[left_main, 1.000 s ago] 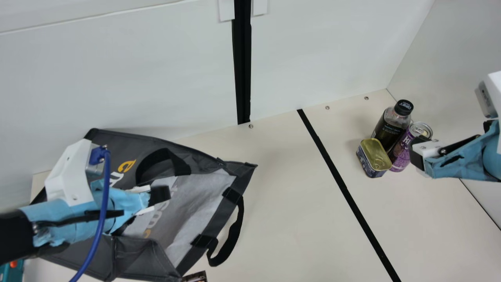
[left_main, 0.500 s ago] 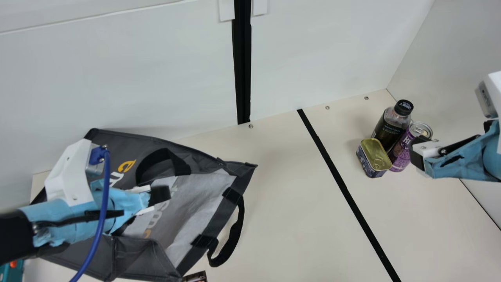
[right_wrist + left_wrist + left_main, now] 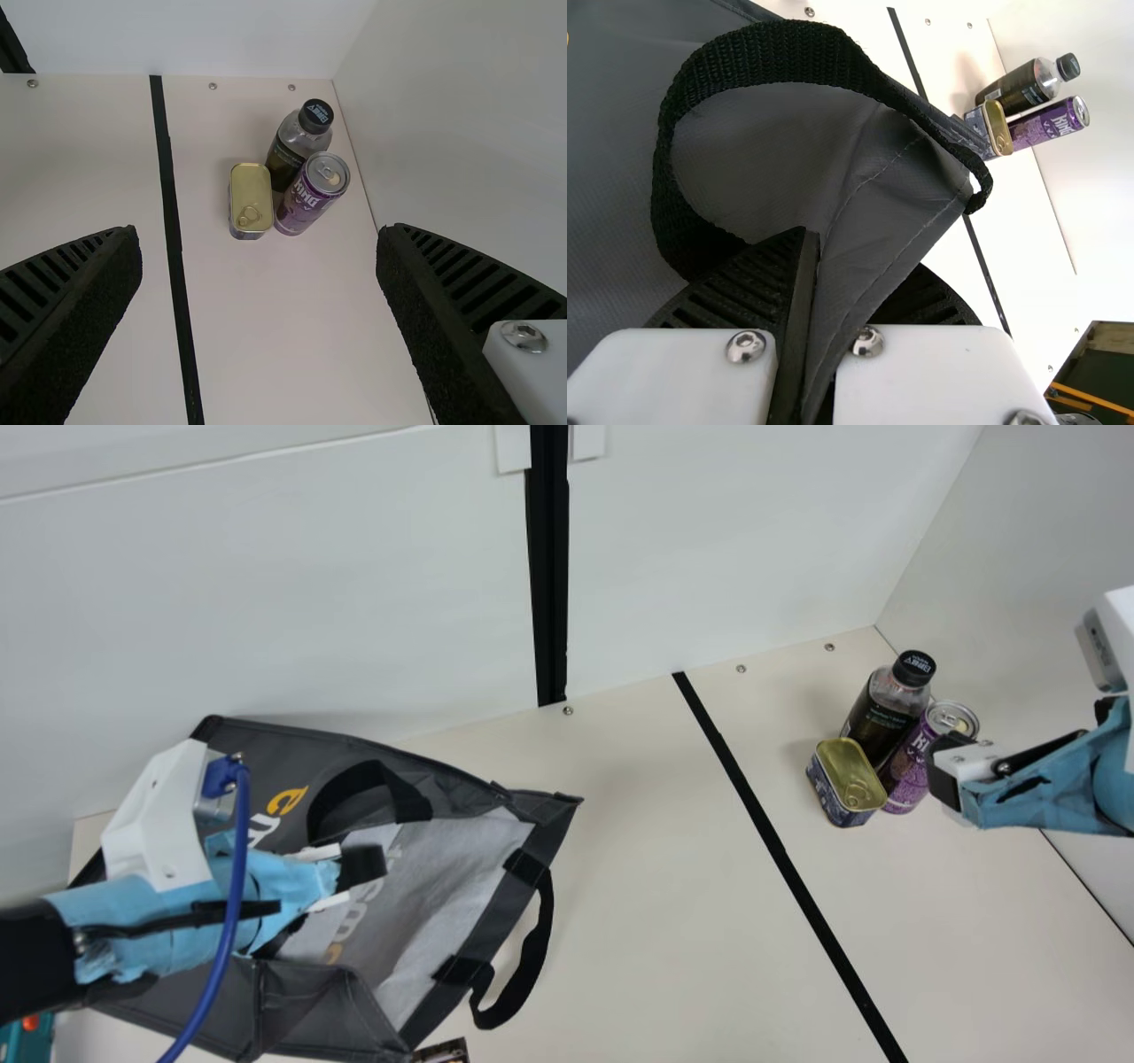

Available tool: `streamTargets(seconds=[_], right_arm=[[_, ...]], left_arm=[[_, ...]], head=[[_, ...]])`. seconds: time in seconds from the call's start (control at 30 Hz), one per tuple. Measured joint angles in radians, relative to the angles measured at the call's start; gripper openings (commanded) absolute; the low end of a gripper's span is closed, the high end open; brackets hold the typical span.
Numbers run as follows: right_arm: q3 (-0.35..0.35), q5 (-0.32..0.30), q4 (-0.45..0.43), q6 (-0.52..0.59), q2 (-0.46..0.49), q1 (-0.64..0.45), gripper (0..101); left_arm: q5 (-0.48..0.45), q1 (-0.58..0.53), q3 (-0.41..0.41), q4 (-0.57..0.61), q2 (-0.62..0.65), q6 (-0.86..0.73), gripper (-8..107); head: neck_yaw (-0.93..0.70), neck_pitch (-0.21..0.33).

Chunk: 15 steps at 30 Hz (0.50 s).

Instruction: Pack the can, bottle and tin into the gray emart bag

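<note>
- With right gripper spread wide apart.
- With left gripper clamped on fabric of one gray emart bag, well left of right gripper.
- See one bottle, upright, left of and beyond right gripper.
- See one can, nearer, left of right gripper.
- See one tin, farther left of right gripper.
</note>
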<state>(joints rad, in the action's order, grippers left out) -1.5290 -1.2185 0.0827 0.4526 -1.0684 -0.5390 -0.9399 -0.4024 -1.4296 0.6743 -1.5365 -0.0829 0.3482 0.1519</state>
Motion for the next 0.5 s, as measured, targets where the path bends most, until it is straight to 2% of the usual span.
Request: streamTargets(seconds=[0.27,0.5], right_arm=[[0.022,0.012,-0.064,-0.057,0.004,0.06,91],[0.036,0.028,-0.101,-0.075,-0.022,0.05,91]], left_arm=[[0.0,0.0,0.0,0.0,0.0,0.0,10],[0.0,0.0,0.0,0.0,0.0,0.0,10]], head=[[0.0,0.0],[0.0,0.0]])
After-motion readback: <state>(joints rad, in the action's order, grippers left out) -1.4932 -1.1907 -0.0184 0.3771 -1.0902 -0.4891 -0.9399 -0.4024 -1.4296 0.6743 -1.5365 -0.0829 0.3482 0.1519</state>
